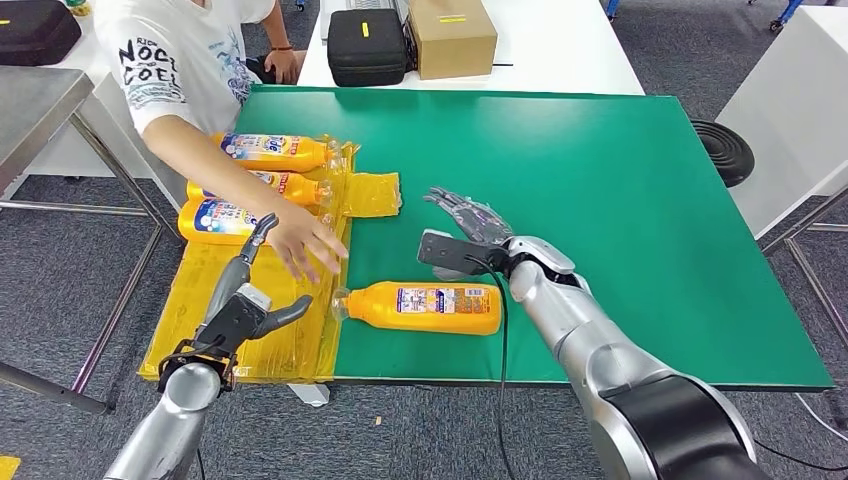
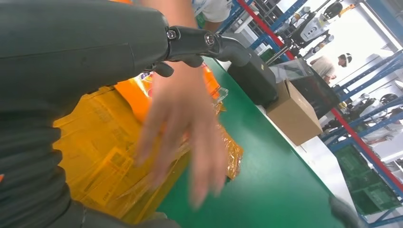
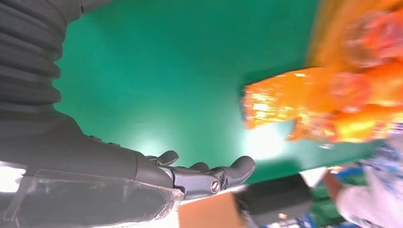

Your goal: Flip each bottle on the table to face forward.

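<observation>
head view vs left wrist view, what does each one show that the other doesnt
Head view alone: the right hand open above the green table, the single orange bottle lying beside it, and three more bottles on the yellow plastic wrap.
Left wrist view alone: blue racking and a distant person in the background.
Both: the person's hand, the left hand, the wrap, the table, the black case and the cardboard box.

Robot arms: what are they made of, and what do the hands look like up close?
Both arms are smooth silver tubes. The right arm has a black band near its base and a black cable running along it. The right hand and left hand are dark grey with jointed fingers. The wrist views show a grey ribbed cover behind each hand.
</observation>
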`<state>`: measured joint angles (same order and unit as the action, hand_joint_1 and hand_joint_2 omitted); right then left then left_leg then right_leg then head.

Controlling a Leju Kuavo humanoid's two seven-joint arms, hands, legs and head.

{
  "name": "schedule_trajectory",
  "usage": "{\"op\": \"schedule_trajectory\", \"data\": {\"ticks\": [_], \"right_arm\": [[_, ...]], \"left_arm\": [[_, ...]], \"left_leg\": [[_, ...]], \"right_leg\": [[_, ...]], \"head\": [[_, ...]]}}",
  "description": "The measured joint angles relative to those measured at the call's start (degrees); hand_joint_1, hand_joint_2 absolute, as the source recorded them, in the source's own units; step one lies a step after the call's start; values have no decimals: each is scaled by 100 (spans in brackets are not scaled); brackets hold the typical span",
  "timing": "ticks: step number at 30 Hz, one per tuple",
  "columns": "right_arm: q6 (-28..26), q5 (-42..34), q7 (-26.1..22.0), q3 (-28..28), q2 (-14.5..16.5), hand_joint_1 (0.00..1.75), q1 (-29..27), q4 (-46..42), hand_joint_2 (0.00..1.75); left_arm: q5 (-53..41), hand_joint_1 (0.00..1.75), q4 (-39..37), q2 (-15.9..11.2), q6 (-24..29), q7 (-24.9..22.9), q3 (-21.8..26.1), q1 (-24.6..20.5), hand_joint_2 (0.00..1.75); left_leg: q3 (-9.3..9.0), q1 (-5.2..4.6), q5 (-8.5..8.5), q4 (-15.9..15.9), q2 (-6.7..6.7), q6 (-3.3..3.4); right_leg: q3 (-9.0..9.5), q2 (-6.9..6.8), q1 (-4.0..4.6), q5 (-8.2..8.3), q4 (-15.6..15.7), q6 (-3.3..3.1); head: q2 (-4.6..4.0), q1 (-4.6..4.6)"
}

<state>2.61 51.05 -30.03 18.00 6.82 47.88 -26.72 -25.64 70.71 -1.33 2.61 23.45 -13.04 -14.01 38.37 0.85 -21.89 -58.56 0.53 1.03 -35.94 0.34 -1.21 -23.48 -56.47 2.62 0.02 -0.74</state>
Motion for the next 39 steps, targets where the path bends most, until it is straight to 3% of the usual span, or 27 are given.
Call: {"op": "schedule_trajectory", "data": {"ticks": [11, 22, 29, 39], "right_arm": [[80, -98, -84, 41, 151, 0, -176, -403, 175], [427, -415, -173, 755, 291, 0, -796, -970, 175], [330, -526, -22, 1045, -50, 0, -1233, -1164, 175], [-39, -491, 670, 1204, -677, 0, -2284, -2547, 175]], "left_arm": [[-4, 0, 5, 0, 19, 13, 70, 37, 175], [35, 0, 248, 5, 67, 20, 255, 192, 175], [35, 0, 334, 4, 23, 19, 323, 261, 175], [101, 0, 500, 0, -14, -5, 456, 463, 175]], "left_leg": [[0, -1, 0, 0, 1, 0], [0, 5, -1, 1, 0, -1], [0, 0, -1, 0, 4, -1], [1, 1, -5, 1, 1, -4]], "right_leg": [[2, 0, -1, 0, 0, 0], [-3, 0, 2, -4, 1, -3], [0, -2, -5, -2, 3, -1], [-3, -1, 1, -4, 3, -3]], "head": [[0, 2], [0, 2], [0, 2], [0, 2]]}}
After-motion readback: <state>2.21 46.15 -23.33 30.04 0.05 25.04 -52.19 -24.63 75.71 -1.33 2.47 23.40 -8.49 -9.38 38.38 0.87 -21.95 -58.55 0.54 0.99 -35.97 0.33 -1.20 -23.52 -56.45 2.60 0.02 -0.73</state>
